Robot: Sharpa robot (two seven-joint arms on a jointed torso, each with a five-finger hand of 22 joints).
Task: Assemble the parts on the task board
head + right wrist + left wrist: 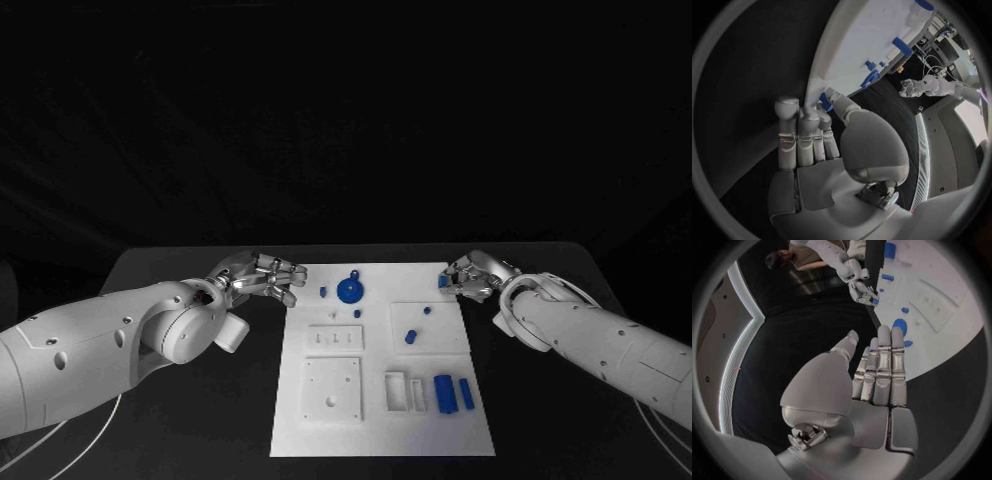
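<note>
Near board edge: two blue plastic cylinders point(456, 394) lie loose on white flat task board point(325, 425); blue round disc point(351, 293) at far edge. Assembly barely begun, I judge. Left hand point(263, 277) empty, fingers apart; right hand point(469, 275) pinches small blue part point(826, 101).

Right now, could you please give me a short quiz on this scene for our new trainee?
1. True or false: the round blue disc is on the task board.
2. The two long blue parts lie in the board's: A) far left corner; B) near right part; C) far right corner.
3. Fill in: the left hand is at the board's far ___ corner.
Key: 1 true; 2 B; 3 left.
</note>
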